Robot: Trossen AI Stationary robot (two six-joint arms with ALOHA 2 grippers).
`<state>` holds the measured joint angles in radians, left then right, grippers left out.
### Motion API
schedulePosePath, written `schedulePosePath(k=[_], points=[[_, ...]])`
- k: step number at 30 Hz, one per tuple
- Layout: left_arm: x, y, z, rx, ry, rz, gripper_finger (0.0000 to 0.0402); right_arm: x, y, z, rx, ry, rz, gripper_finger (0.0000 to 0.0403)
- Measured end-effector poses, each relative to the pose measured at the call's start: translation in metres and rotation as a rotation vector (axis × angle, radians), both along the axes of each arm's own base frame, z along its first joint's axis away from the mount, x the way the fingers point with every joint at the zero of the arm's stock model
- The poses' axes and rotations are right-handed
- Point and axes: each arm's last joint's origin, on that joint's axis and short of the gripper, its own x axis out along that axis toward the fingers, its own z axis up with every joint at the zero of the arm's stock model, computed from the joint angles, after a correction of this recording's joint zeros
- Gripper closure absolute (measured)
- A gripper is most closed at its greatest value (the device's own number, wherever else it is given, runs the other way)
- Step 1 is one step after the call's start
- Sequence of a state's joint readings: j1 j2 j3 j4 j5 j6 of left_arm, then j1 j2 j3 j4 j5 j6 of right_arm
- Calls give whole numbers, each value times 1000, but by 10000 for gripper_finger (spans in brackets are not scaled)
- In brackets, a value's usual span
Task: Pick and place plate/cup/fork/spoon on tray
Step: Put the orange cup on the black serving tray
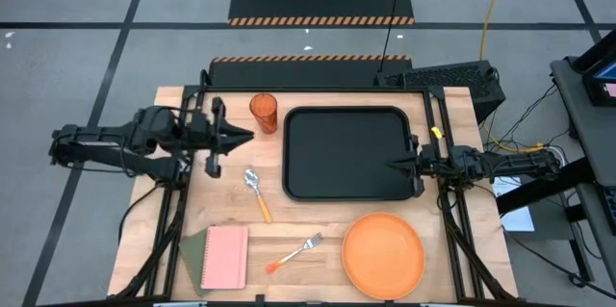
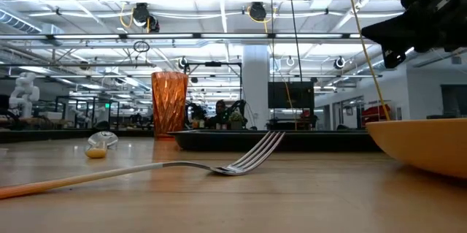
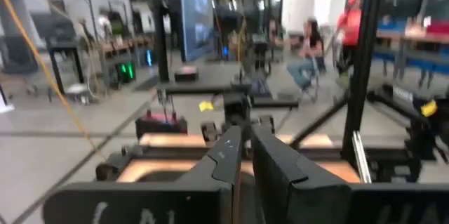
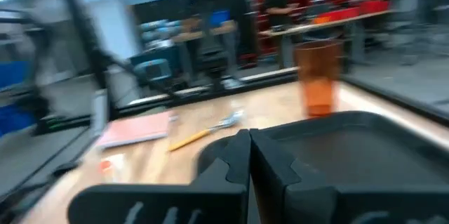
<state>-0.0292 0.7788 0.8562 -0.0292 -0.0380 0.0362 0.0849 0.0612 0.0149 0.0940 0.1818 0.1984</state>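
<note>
The black tray point(image 1: 348, 151) lies at the table's middle right. The orange cup point(image 1: 264, 113) stands upright just left of the tray's far left corner. The spoon point(image 1: 257, 191) lies left of the tray, the fork point(image 1: 294, 254) near the front edge and the orange plate point(image 1: 383, 255) at the front right. My left gripper point(image 1: 250, 135) hovers level beside the cup, shut and holding nothing, pointing at the tray. My right gripper point(image 1: 393, 163) is shut at the tray's right rim, pointing left, also holding nothing.
A pink notebook point(image 1: 225, 256) lies on a green cloth at the front left. A dark frame runs along the table's far edge and both sides. Bare wood shows between the spoon, fork and notebook. People sit in the room beyond the table.
</note>
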Motion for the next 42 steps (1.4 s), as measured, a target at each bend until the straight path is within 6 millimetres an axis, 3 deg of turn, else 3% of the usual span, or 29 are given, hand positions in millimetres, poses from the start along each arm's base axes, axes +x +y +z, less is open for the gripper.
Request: schedulePosePath(k=[6,11,17,24,27,31,35,38,42], points=[[17,-7,-6,-145,153,-35,362,-1,-6,0,63,-8,-215,403],[24,-17,-17,-68,230,-66,362,-1,-5,1,81,-27,-182,403],[33,-21,-30,-21,315,22,362,0,-4,2,119,-18,-154,403],[40,-20,-35,29,339,65,362,-2,-5,62,70,-94,-157,403],[41,-20,-35,32,339,78,362,1,-4,99,7,-105,-163,402],[43,-20,-33,42,312,85,362,15,-3,142,-73,-28,-165,402],[44,-19,-29,63,274,111,362,34,-2,172,-133,58,-159,402],[43,-18,-29,72,274,151,362,52,0,176,-148,134,-154,402],[43,-17,-29,96,276,189,362,73,2,156,-148,249,-147,403]])
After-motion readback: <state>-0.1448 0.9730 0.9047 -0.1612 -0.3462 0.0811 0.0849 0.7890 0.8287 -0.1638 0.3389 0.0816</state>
